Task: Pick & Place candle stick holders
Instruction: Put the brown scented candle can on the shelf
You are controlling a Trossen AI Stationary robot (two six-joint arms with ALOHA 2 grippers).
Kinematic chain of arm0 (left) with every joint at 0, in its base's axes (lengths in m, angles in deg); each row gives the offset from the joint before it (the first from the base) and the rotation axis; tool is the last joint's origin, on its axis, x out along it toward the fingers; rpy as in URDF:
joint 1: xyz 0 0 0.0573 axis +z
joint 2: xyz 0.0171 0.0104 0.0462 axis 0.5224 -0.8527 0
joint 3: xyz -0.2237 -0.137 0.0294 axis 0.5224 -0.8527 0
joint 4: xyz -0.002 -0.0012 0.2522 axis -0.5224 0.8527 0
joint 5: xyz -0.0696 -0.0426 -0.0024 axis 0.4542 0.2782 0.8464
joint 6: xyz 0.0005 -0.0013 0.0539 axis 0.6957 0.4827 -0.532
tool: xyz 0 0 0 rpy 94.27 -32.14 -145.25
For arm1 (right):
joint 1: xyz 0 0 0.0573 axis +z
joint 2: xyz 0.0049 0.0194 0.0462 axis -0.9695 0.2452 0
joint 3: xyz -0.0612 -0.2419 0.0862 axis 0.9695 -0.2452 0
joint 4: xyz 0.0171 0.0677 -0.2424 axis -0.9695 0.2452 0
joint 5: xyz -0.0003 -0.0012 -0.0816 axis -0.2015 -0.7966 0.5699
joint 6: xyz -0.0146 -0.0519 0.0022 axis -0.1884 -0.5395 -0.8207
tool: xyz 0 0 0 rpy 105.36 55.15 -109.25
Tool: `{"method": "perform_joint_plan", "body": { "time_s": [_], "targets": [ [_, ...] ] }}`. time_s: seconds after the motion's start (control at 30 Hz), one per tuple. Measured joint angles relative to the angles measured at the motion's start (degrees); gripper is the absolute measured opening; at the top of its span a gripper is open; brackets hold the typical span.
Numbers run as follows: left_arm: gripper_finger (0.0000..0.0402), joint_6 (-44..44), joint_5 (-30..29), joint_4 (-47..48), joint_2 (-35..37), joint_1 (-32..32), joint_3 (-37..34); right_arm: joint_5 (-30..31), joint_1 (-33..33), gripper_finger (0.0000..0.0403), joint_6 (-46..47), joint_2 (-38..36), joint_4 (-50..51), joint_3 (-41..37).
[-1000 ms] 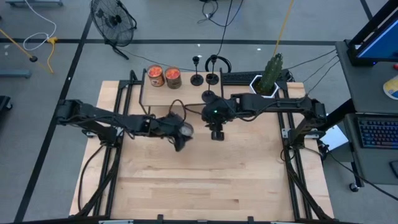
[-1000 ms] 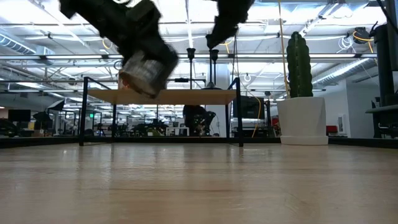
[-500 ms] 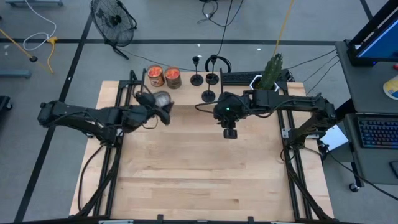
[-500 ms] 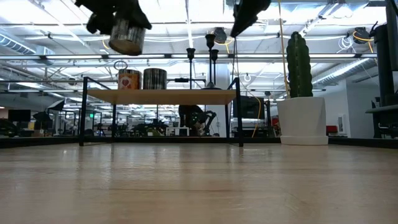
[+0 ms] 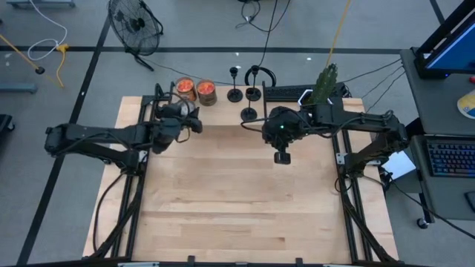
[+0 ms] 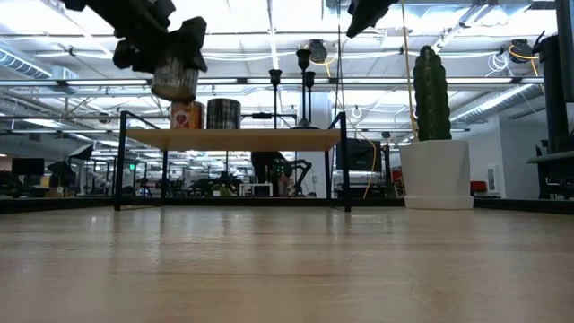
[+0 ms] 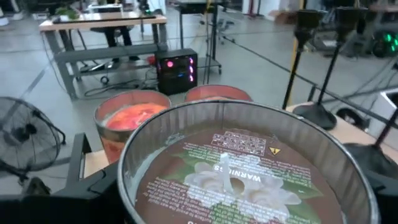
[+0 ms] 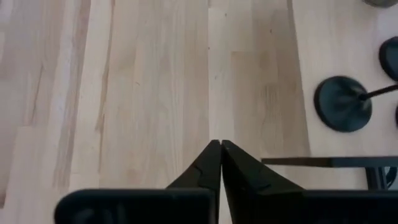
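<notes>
Spanning wood table (image 5: pixel 223 208), workshop beyond

A robotics lab set inside a large open industrial hall. The wooden tabletop (image 5: pixel 223 200) stands on a grey floor marked with dark tape lines, with loose cables and a floor fan (image 5: pixel 133 22) around it. The level view shows exposed ceiling trusses (image 6: pixel 269 82), strip lighting and rows of distant workstations. A desk with a keyboard (image 5: pixel 451 157) and a monitor (image 5: pixel 449 37) sits beside the rig, and the left wrist view catches a lit computer tower (image 7: pixel 176 67) under a workbench (image 7: pixel 102 25). A potted cactus (image 6: pixel 432 126) stands at the table's edge
</notes>
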State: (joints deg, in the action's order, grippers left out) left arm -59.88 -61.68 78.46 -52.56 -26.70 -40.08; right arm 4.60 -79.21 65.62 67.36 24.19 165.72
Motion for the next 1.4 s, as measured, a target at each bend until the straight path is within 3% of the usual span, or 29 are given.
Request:
{"method": "perform_joint_plan", "body": {
  "time_s": [0.4, 0.8, 0.97, 1.17, 1.4],
  "targets": [
    [0.0345, -1.7, -2.7, -21.1, -0.2, 0.5, -11.5, 2.0, 0.0, 0.0001, 1.8, 0.2, 1.0, 0.0],
    [0.0344, -8.9, -3.0, -36.4, -10.4, 3.0, -12.2, 3.0, 0.0, 0.0000, 4.0, 0.1, 0.3, 0.0],
    [0.0346, -9.0, -2.1, -37.5, -11.7, 5.7, -12.1, 3.0, 0.0, 0.0000, 4.6, 0.1, 0.3, 0.0],
    [0.0376, -8.7, -0.2, -37.6, -12.0, 7.7, -12.1, 3.0, 0.0, 0.0000, 4.2, 0.1, 0.3, 0.0],
    [0.0350, -9.4, 1.1, -37.4, -12.0, 8.8, -12.1, 3.0, 0.0, 0.0000, 4.2, 0.1, 0.3, 0.0]
  ]
}}
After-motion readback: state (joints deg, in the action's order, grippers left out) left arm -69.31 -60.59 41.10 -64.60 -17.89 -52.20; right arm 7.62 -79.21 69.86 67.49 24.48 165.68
